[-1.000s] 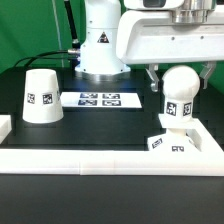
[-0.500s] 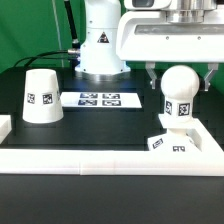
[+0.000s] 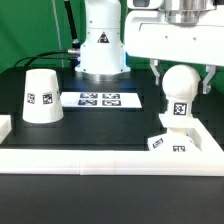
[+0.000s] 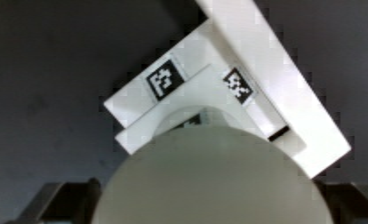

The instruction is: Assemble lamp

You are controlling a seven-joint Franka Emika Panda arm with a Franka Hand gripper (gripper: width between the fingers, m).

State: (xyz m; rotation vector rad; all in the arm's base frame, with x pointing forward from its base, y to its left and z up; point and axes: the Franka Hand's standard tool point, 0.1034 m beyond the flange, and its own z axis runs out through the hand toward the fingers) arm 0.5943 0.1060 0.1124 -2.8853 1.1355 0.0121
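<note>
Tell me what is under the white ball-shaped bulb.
The matte white ball-shaped bulb stands on the small square stepped white base, by the long white rail. The joint where bulb meets base is covered by the bulb itself.

This is a robotics lab bench: a black table (image 3: 60, 135) carries a fixed marker board (image 3: 98, 99) of printed tags, with long white rails (image 3: 110, 157) fencing the work area. The white arm's base (image 3: 100, 45) is mounted at 12 o'clock, and the loose white parts wear black-and-white tracking tags.
</note>
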